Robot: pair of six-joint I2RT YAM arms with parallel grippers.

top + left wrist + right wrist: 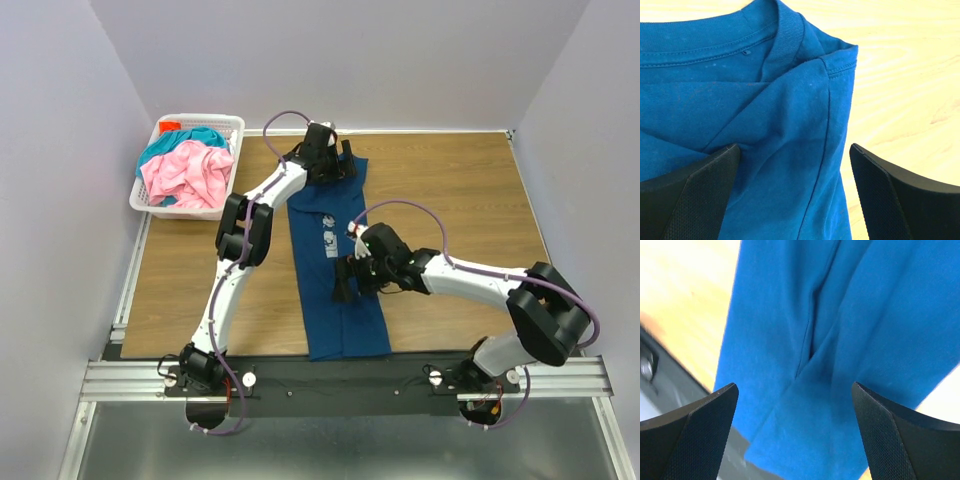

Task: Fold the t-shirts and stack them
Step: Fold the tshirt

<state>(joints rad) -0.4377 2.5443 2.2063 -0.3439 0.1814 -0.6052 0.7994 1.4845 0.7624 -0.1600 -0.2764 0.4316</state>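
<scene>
The dark blue t-shirt (345, 320) lies on the table, folded lengthwise into a long narrow strip, with its white print (330, 243) facing up. My left gripper (343, 166) hovers open over the strip's far end. In the left wrist view the collar (790, 35) and a folded shoulder lie between the spread fingers (700, 190). My right gripper (343, 285) hangs open over the strip's near half, with blue cloth (800, 405) below its open jaws. The pink t-shirt (185, 175) and the teal t-shirt (195, 137) lie crumpled in the basket.
The white lattice basket (200, 120) stands at the table's far left corner. A black strip and a metal rail (350, 380) run along the near edge, and the blue shirt's hem reaches onto the strip. Grey walls enclose the table on three sides.
</scene>
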